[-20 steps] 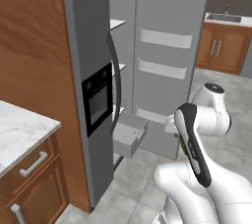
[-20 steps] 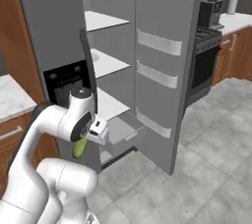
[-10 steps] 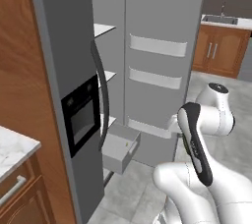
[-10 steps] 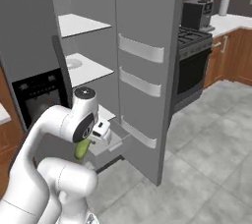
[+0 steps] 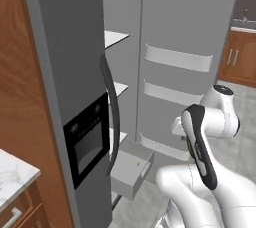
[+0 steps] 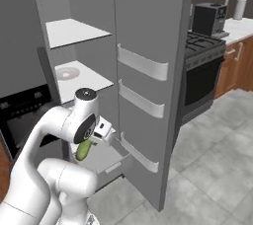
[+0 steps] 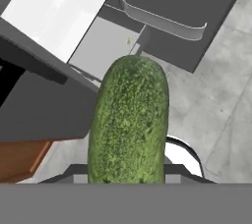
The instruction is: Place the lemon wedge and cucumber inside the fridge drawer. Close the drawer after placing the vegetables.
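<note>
Cucumber [image 7: 129, 122] clamped in gripper [image 6: 84, 151], in front of open fridge drawer [image 7: 106, 44].

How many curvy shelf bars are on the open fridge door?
3. On the fridge door: top bar, middle bar, bottom bar, partly hidden by the robot's arm. More could be hidden.
</note>
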